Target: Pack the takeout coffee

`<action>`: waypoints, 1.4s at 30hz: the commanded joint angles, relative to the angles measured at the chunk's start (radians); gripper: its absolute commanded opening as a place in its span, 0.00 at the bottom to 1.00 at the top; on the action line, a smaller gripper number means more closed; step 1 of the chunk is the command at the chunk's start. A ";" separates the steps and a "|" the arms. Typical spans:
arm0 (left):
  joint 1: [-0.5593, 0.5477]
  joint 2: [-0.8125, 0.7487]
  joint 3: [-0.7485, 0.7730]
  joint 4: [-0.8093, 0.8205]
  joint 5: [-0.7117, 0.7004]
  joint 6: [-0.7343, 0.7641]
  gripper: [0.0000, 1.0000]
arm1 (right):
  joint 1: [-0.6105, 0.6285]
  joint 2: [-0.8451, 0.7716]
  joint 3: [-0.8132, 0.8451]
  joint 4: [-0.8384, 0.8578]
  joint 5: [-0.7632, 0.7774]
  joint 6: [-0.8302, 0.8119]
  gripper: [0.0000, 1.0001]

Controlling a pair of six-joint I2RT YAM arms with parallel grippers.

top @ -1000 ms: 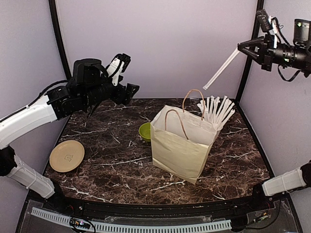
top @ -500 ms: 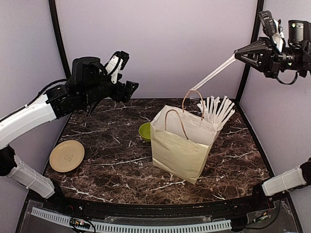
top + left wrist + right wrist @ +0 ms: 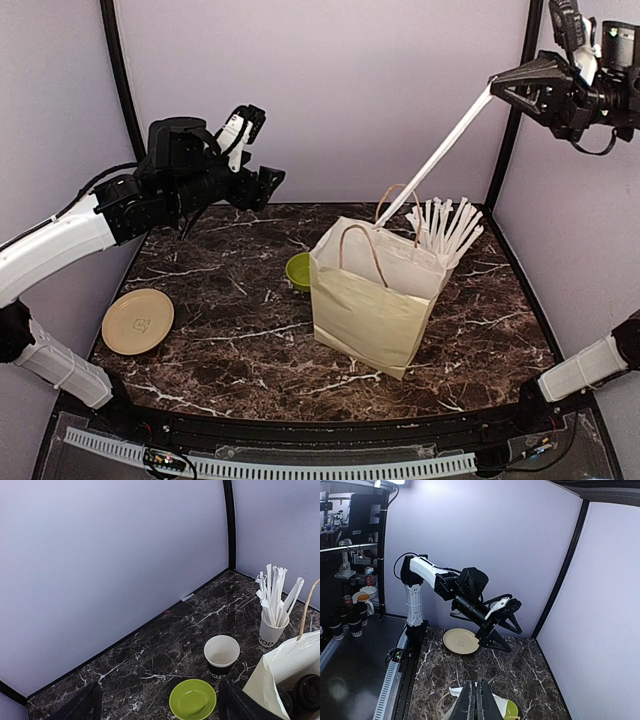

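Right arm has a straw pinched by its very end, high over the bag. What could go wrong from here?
1. The right pincer grips the long straw only at its top tip, so the low end could swing and miss the mouth of the paper bag or snag a handle.
2. Pushing down at this slant might tip the free-standing bag.
3. The lidless coffee cup stands outside the bag beside the green bowl and may go unpacked.

- Table (image 3: 230, 300): dark brown-black marble with white veins.
- Paper bag (image 3: 370, 310): pale cream, with tan-brown handles (image 3: 372, 255).
- Bowl (image 3: 192, 699): lime green.
- Plate (image 3: 137, 321): tan, with a faint mark at its centre.
- Coffee cup (image 3: 221, 656): black body, white rim and inside.
- Lids (image 3: 307, 690) in the bag: black.
- Straw cup (image 3: 270, 632): white with dark lettering; its straws (image 3: 275, 592) are white.
- Long straw (image 3: 440, 155): white.
- Walls (image 3: 330, 90): pale lavender.
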 commanded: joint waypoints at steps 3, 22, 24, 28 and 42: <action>0.004 -0.070 -0.004 0.004 -0.012 0.004 0.82 | 0.040 -0.023 -0.210 -0.028 0.156 -0.077 0.00; 0.004 -0.067 -0.071 0.006 -0.041 0.038 0.82 | 0.350 0.145 -0.356 -0.401 0.631 -0.341 0.00; 0.004 -0.068 -0.074 0.005 -0.044 0.042 0.82 | 0.394 0.196 -0.364 -0.401 0.645 -0.333 0.00; 0.004 -0.069 -0.082 0.003 -0.055 0.051 0.82 | 0.451 0.303 -0.337 -0.400 0.688 -0.319 0.00; 0.003 -0.070 -0.123 0.023 -0.064 0.079 0.83 | 0.457 0.300 -0.156 -0.373 0.732 -0.335 0.52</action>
